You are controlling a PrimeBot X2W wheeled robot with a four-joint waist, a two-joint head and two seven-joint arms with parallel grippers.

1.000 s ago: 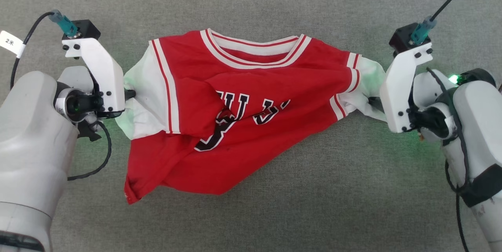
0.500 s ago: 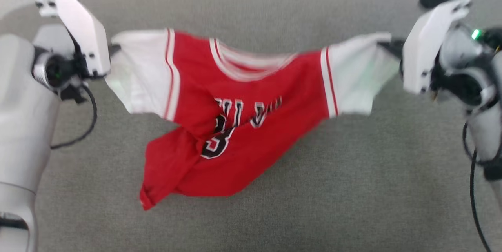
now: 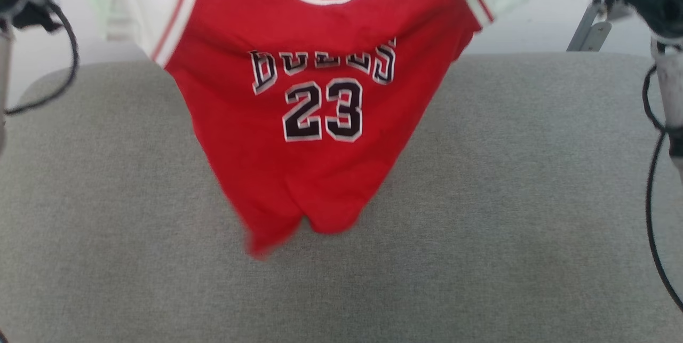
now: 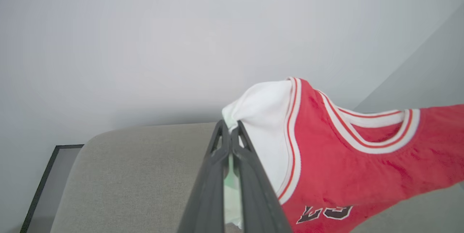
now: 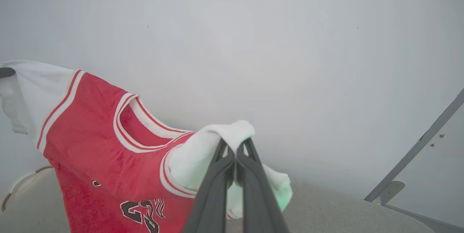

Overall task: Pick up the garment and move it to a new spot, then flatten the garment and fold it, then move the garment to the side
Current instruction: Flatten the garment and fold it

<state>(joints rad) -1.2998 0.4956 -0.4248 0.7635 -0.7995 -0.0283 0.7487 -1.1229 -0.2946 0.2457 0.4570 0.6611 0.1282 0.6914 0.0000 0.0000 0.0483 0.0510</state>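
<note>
In the head view the garment [image 3: 320, 119] hangs in the air before me, spread between its two white ends at the top edge, and the number print is open and readable. One second ago it lay crumpled on the grey table [image 3: 533, 199]; now it is lifted, and the camera has also tilted up, so I see the pale wall behind. The lowest red corner is blurred, and I cannot tell if it touches the table.

In the left wrist view the left gripper [image 4: 231, 135] has its two fingers pressed together on a white sleeve [image 4: 264, 106], with cloth pinched between them. The red body runs away to the right, above the table.

In the right wrist view the right gripper [image 5: 235, 149] is clamped in the same way on the other white sleeve [image 5: 217, 131].

I judge that the pick-up is done. Next comes carrying the garment to a new spot and laying it down flat.
</note>
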